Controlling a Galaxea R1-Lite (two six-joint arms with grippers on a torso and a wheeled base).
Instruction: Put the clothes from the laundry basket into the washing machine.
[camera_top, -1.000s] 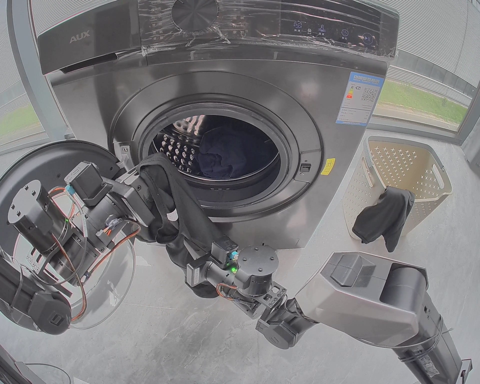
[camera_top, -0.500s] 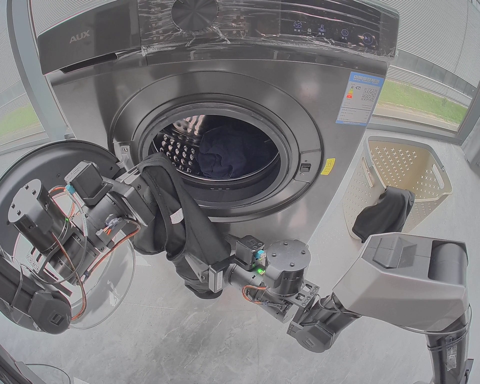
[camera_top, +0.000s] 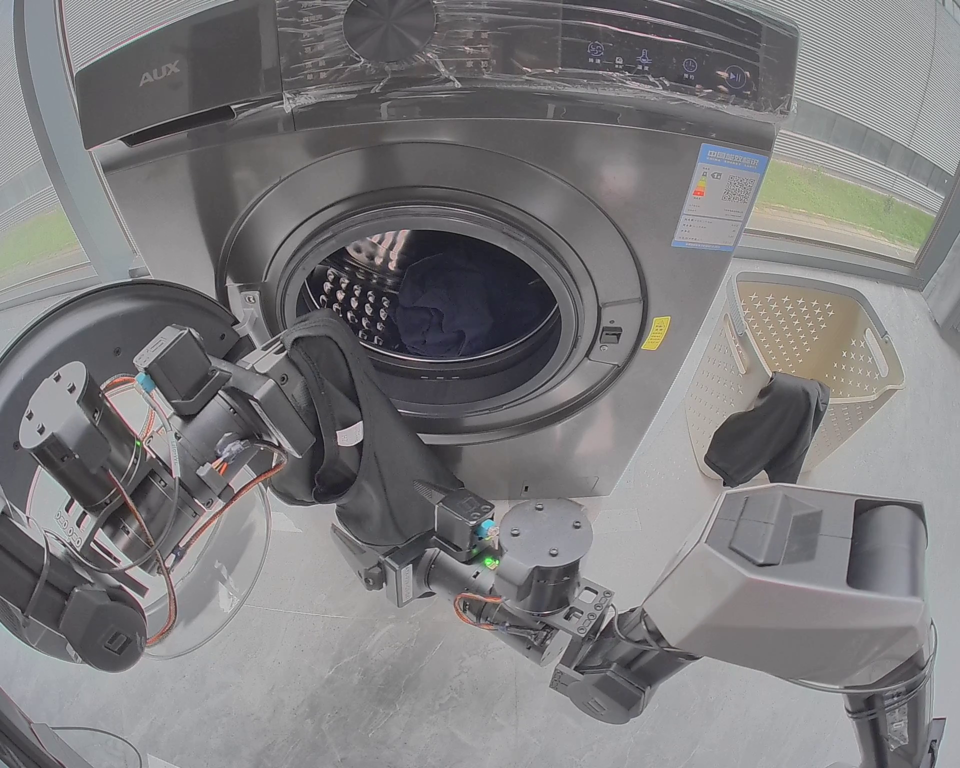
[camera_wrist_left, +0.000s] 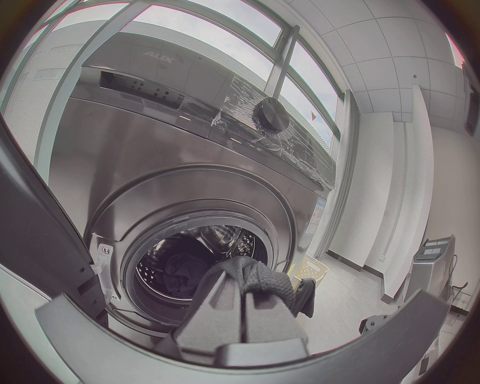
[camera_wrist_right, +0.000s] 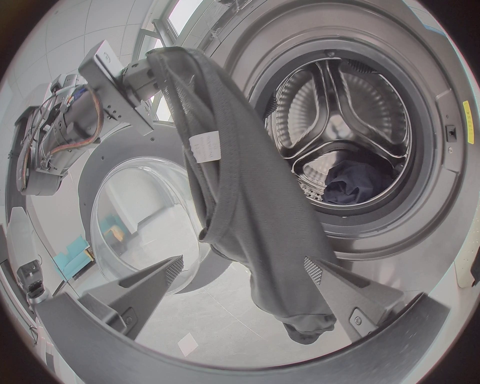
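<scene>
At the left of the head view, the left gripper (camera_wrist_left: 243, 289) is clamped on the top of a dark garment (camera_top: 375, 460), which hangs limp toward lower centre. There the right gripper (camera_wrist_right: 242, 264) stands spread around its tail, perhaps just touching. It is soft, light, floppy cloth, so it is best bunched low to feed the washer (camera_top: 640, 200) mouth. At far right, a second cloth (camera_top: 770, 430) drapes over the basket (camera_top: 805, 287) rim.

L gripper (camera_top: 290, 365) fingertips buried under dark garment (camera_top: 375, 455) in head view. Inside of laundry basket (camera_top: 810, 330) mostly hidden by its own wall. Washing machine (camera_top: 450, 150) top & door (camera_top: 100, 320) cut off at view's edges.
</scene>
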